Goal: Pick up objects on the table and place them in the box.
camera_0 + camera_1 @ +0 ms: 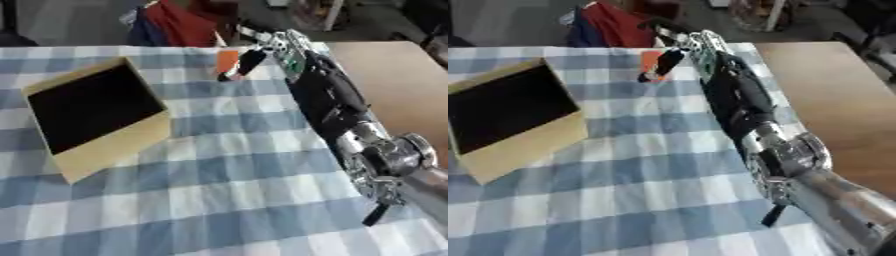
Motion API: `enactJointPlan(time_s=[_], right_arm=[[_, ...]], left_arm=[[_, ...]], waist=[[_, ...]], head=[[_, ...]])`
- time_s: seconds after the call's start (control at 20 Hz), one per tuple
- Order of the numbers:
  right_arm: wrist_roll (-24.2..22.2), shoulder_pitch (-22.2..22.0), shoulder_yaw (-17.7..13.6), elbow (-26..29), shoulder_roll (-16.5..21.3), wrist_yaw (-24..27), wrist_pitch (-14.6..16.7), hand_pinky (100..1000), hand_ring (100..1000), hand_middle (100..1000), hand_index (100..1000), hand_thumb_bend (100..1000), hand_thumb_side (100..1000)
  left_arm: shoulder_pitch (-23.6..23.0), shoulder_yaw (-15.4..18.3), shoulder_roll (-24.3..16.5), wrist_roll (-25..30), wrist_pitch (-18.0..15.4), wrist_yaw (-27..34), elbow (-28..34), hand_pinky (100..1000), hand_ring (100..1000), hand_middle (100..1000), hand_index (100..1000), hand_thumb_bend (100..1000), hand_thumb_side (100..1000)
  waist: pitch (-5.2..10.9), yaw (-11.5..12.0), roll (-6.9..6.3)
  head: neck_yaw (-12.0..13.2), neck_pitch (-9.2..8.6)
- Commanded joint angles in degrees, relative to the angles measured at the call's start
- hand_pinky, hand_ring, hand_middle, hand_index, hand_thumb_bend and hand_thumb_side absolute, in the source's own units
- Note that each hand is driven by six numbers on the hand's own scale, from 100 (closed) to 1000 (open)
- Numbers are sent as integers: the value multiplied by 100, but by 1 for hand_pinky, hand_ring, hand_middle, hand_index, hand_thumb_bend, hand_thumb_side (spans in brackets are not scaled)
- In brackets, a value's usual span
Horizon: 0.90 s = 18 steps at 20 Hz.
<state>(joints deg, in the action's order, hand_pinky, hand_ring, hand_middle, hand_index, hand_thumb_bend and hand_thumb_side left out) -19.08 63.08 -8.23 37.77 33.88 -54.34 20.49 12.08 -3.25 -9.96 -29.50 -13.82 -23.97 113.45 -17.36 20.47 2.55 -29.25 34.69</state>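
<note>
Checked tablecloth [219,190]; right hand [677,42] seemingly at orange object [650,62].

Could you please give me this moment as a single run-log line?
right hand: extended far, fingers at orange object | grasp: unclear | box: open, near left | left hand: not in view

Right arm [337,107] stretched far forward from the lower right, wrist straight, right hand [262,50] at the far end, fingers open
</note>
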Motion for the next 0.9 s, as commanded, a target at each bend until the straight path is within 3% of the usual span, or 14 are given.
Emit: enactJointPlan(time_s=[0.05, 0.6, 0.75, 0.9], right_arm=[[4, 118, -65, -3, 207, -30, -68, 822, 897, 944, 1000, 674, 319], [-9, -30, -56, -315, 170, 3, -220, 816, 882, 888, 983, 657, 310], [61, -48, -63, -327, 160, 32, -254, 811, 868, 827, 939, 503, 361], [154, -46, -62, -307, 156, 61, -280, 805, 856, 775, 898, 408, 378]], left_arm=[[45, 16, -49, 19, -9, -23, 114, 704, 659, 601, 784, 100, 550], [99, 10, -38, 20, -33, -32, 114, 705, 659, 603, 784, 100, 549], [105, 10, -38, 20, -36, -32, 114, 705, 660, 604, 784, 100, 549], [107, 12, -39, 20, -37, -32, 114, 706, 660, 605, 784, 100, 549]], waist=[[84, 9, -32], [-4, 63, -46], [-4, 59, -44], [7, 56, -43]], head=[[-29, -50], [-102, -135], [-120, -129], [-132, -122]])
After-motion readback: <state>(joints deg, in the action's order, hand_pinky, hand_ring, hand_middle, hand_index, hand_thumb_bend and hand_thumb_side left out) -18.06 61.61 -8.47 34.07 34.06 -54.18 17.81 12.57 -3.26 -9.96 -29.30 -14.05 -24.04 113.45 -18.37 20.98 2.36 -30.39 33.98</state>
